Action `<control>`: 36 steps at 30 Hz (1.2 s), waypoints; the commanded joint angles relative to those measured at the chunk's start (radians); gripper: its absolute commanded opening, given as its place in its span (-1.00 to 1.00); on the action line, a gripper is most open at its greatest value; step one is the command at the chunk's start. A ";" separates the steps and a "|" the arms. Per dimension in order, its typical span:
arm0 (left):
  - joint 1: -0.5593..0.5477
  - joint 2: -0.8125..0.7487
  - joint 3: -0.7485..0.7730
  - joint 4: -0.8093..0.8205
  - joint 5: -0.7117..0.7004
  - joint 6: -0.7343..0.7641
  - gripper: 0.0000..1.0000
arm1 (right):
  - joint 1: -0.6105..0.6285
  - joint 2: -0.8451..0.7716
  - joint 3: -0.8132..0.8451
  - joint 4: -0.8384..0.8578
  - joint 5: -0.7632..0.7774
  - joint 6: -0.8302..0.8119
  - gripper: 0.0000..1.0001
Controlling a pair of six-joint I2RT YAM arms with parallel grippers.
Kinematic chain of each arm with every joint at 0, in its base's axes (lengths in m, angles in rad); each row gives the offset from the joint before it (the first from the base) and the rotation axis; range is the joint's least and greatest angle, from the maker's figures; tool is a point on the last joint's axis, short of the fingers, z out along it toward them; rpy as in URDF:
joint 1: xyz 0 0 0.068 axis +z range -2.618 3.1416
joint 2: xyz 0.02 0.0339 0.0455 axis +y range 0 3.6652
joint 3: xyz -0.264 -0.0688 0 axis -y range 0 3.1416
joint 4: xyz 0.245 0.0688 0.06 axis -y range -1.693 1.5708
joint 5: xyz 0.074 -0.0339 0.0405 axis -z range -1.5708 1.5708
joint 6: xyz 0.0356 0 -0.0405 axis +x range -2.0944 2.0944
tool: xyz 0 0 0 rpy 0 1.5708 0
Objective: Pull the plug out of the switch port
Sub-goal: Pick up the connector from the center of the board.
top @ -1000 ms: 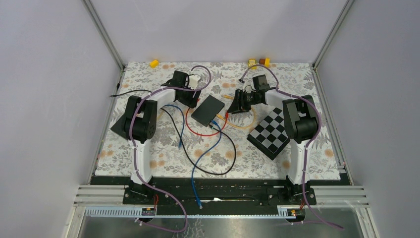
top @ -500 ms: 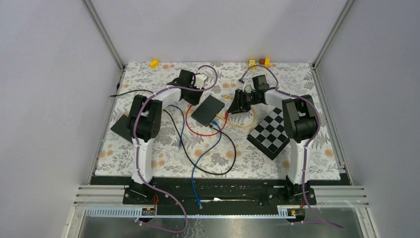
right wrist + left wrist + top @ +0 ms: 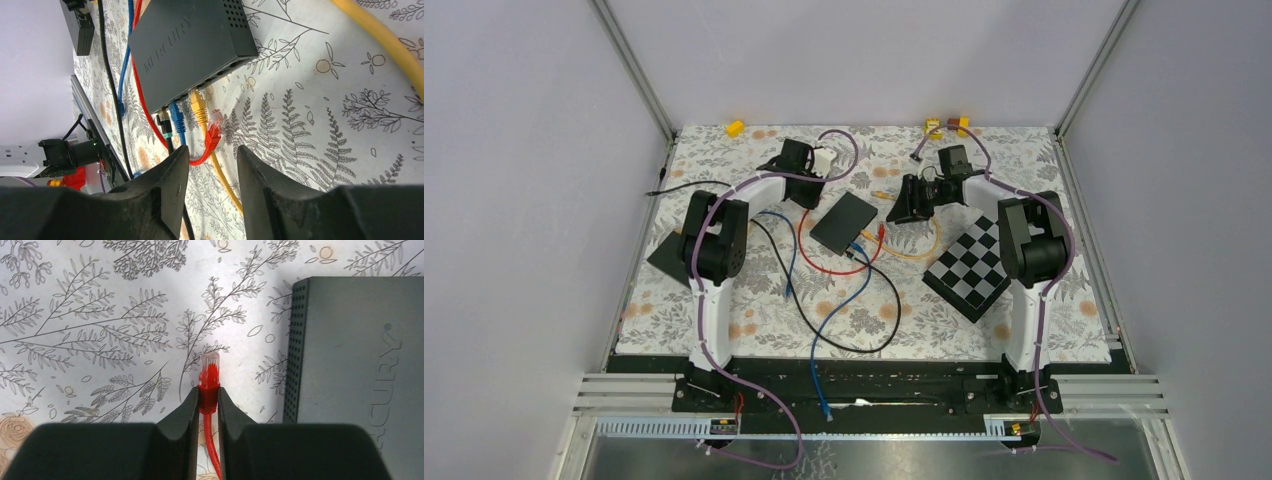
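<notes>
We see the left gripper (image 3: 208, 396) pinched narrow on the boot of a red plug (image 3: 210, 372). The plug's clear tip juts past the fingertips over the cloth (image 3: 100, 315), just beside the switch (image 3: 350, 355) but in no port. The right gripper (image 3: 213, 150) hangs part open and holds nothing, near the port side of the switch. There a second red plug (image 3: 215, 129) lies on the cloth, apparently just clear of the sockets, beside the yellow plug (image 3: 199, 107) and blue plug (image 3: 176, 117), which sit in theirs.

We judge the red lead free at both ends, so the risks lie in what follows:
- **Taut lead:** If the left arm carries its plug far, the red lead could tighten and sweep the second red plug into its neighbours.
- **Tangled leads:** The red lead could also snag the crossed leads in front of the switch.
- **Loose switch:** Nothing holds the switch down. A pull on a plug that is latched in would likely drag the whole box across the cloth instead of unseating the plug.
- **Crowded ports:** The plugs sit tight together, so the right jaws could close on two boots at once, or on a lead instead of a boot.
- **Shallow grip:** The left jaws grip the boot alone, so a sideways tug could twist that plug out of them
</notes>
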 commanded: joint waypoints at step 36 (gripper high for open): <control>0.040 -0.777 -0.044 -0.213 -0.305 0.298 -1.00 | -0.043 -0.617 -0.222 -0.222 0.150 -0.313 -0.03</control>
